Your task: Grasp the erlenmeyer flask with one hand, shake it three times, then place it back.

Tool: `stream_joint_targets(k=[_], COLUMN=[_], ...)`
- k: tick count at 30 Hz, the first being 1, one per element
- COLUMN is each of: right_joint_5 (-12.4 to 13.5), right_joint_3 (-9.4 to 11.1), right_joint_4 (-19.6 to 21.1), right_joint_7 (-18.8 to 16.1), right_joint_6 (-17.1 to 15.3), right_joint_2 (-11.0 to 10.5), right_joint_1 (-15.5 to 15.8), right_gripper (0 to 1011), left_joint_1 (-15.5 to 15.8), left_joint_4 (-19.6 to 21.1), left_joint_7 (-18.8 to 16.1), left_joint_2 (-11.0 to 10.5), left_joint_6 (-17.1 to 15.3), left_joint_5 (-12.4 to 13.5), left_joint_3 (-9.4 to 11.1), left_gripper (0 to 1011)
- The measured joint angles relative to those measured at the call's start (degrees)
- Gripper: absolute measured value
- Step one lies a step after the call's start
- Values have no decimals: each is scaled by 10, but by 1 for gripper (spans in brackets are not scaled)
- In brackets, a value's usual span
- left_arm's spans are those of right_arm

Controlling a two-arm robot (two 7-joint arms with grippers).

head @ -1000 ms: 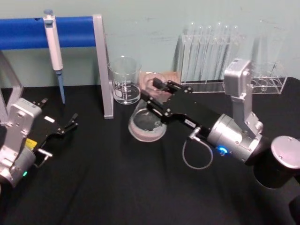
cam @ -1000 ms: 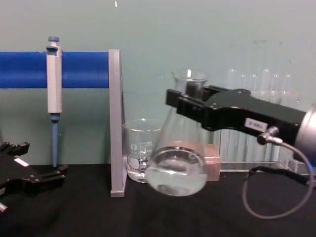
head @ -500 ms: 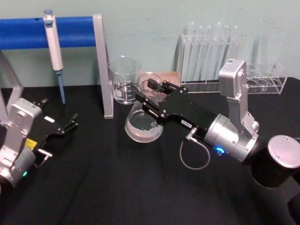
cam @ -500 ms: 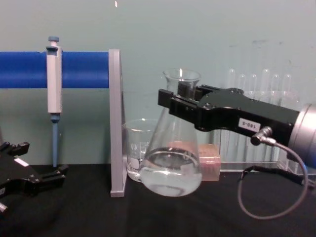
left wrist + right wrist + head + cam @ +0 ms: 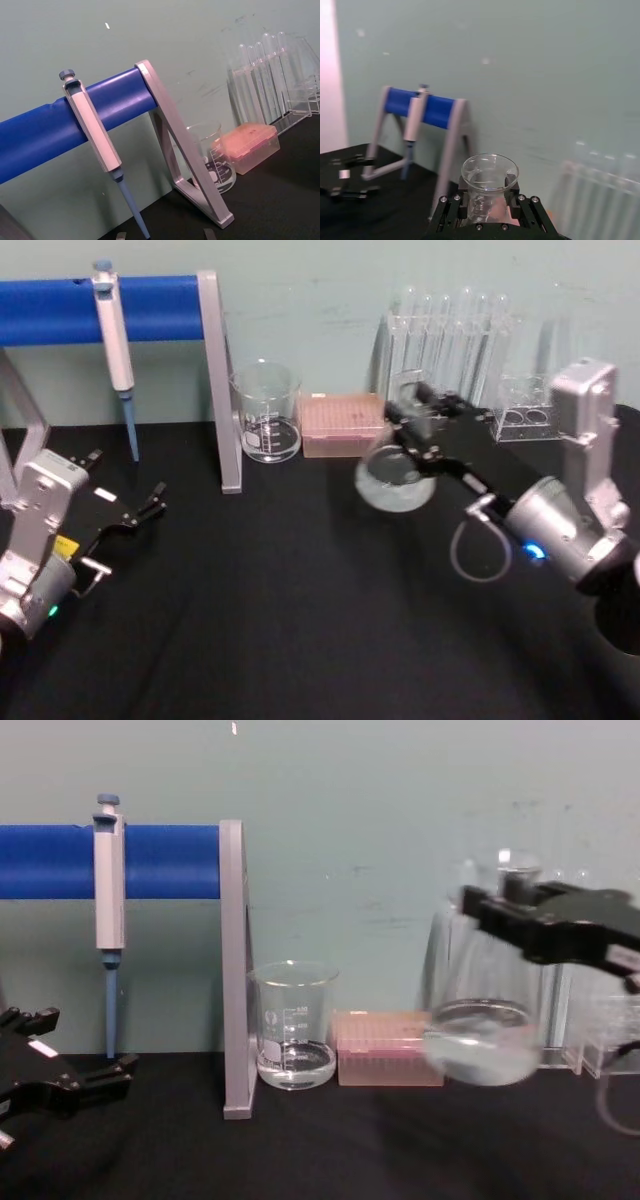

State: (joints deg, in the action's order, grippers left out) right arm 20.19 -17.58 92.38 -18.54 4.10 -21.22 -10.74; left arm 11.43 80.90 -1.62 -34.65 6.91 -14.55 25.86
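The right gripper (image 5: 410, 415) – black, two-fingered, on a silver cylindrical wrist – is clamped on the narrow neck of the clear glass conical flask (image 5: 392, 482), one finger (image 5: 451, 205) on each side just under the flared rim. The flask's wide base hangs below the fingers, clear of the black table (image 5: 280, 620), with a little clear liquid inside. Just behind the hand stands the clear rack of test tubes (image 5: 450, 340); to its left sit a pink lidded plastic box (image 5: 343, 424) and, farther off, a straight-walled glass beaker (image 5: 267, 412). Well to the hand's left, the left gripper (image 5: 145, 508) hangs still above the table, fingers apart.
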Motion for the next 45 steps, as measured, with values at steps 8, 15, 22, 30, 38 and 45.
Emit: stream_joint_targets(k=[8, 15, 22, 30, 38, 45], right_joint_5=[-12, -22, -28, -26, -9, 3], right_joint_3=[50, 73, 70, 35, -12, -40], right_joint_4=[24, 34, 23, -4, -34, -50], right_joint_7=[45, 63, 43, -11, -66, -91], right_joint_6=[-9, -17, -20, -21, -21, -19], right_joint_2=[-2, 2, 11, 20, 25, 24], right_joint_1=[38, 55, 43, 8, -31, -53], right_gripper=[449, 450, 449, 449, 450, 449], left_joint_1=[0, 0, 0, 0, 0, 0], left_joint_4=[0, 0, 0, 0, 0, 0], left_joint_7=[0, 0, 0, 0, 0, 0], left_joint_2=[0, 0, 0, 0, 0, 0], left_joint_6=[0, 0, 0, 0, 0, 0], left_joint_5=[0, 0, 0, 0, 0, 0], left_joint_3=[0, 0, 0, 0, 0, 0], left_gripper=[1001, 1001, 1001, 1001, 1001, 1001])
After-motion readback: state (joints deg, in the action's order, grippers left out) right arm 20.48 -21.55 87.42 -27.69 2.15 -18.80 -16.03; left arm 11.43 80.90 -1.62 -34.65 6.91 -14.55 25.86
